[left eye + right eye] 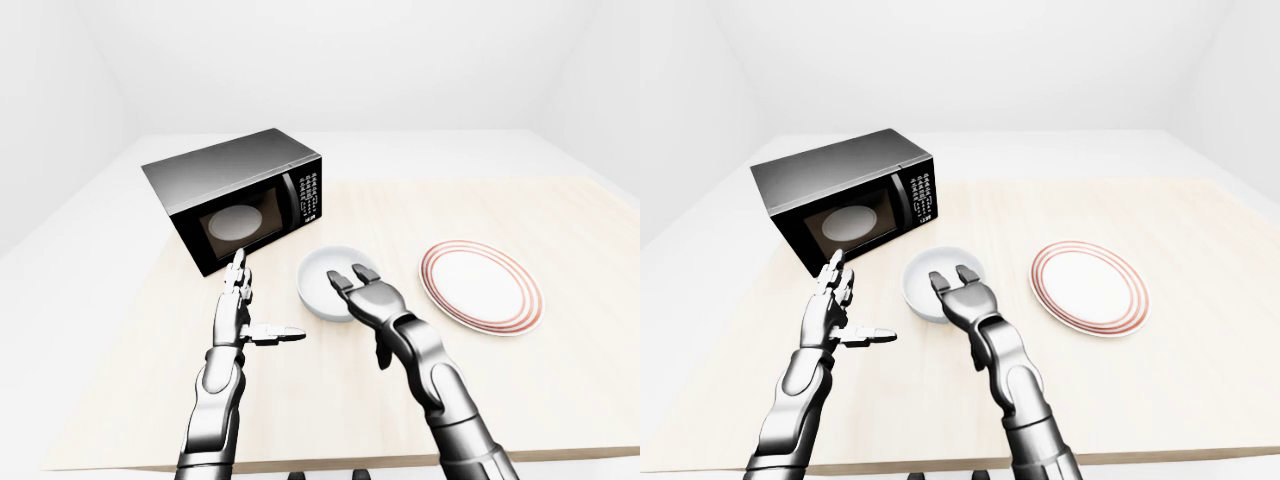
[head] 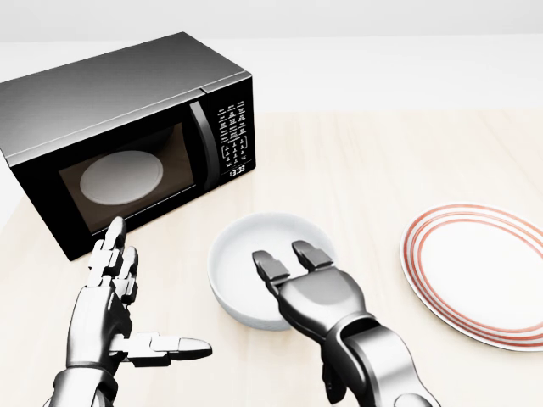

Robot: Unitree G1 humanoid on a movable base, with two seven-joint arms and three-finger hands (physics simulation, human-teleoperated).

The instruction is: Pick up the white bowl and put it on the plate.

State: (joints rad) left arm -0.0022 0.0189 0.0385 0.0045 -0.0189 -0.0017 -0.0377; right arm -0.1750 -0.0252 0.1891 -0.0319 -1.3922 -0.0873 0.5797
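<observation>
Wooden table (image 2: 382,153) | right hand (image 2: 310,284), fingers spread over white bowl (image 2: 246,263) rim | left hand (image 2: 106,309) splayed, idle | risk: shallow grip tips bowl short of plate (image 2: 475,275)

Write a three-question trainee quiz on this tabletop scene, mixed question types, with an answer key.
1. True or false: the white bowl already sits on the plate.
2. Which hand reaches over the bowl's rim? A) left hand B) right hand
3. Fill in: in the head view, the microwave stands to the ___ of the bowl.

Key: 1 false, they lie apart on the table; 2 B; 3 upper left.
</observation>
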